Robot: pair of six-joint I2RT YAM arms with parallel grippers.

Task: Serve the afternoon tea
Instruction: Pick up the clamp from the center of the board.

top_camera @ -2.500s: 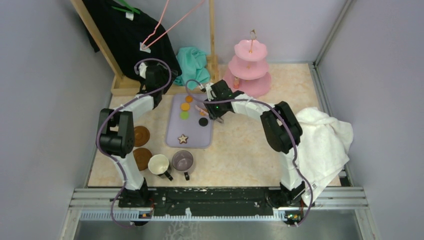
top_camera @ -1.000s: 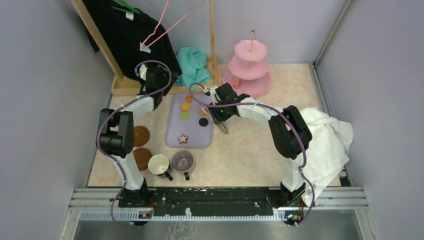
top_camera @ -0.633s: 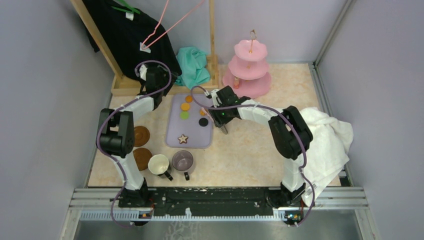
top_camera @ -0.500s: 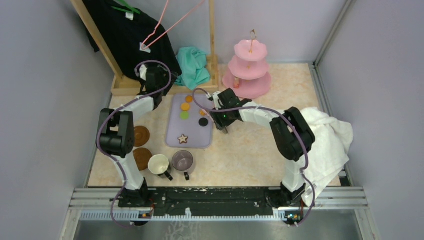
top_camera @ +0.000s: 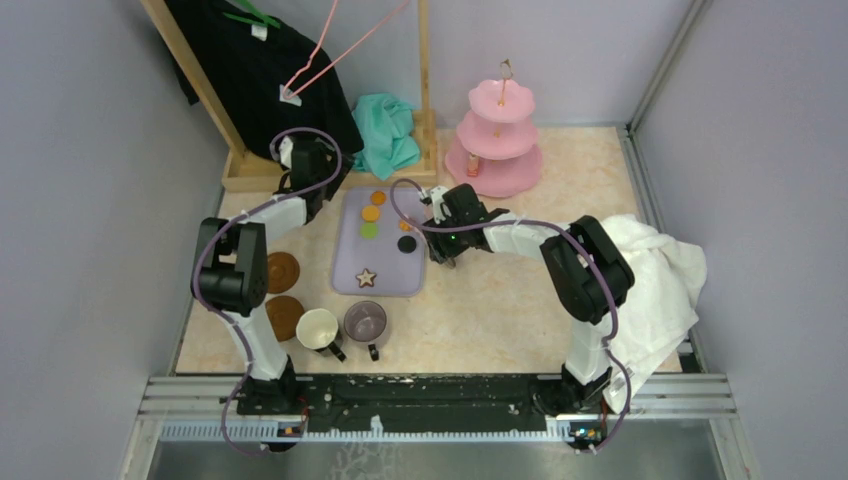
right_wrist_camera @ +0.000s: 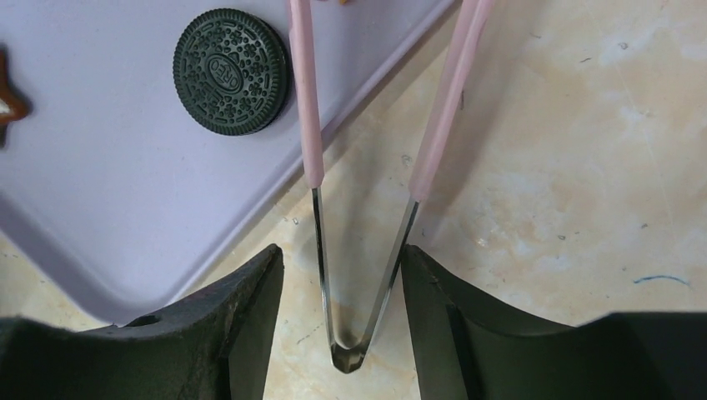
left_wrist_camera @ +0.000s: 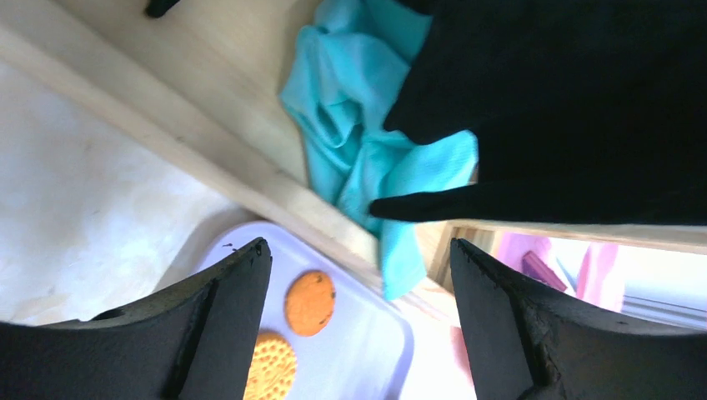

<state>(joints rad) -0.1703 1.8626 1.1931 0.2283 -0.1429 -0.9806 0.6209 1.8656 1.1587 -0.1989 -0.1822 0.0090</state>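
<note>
Right gripper [right_wrist_camera: 340,254] sits low at the 3 o'clock edge of the tray [right_wrist_camera: 125,183], arm reaching across the table. Its fingers are partway open astride pink-armed tongs [right_wrist_camera: 308,125], one pad touching and the other just clear. A black cookie [right_wrist_camera: 231,71] lies at the tongs' 9 o'clock. Left gripper [left_wrist_camera: 358,250], spread wide and empty, hovers just off the tray's 11 o'clock corner. The pink stand [top_camera: 497,140] is at the tray's 1 o'clock.
</note>
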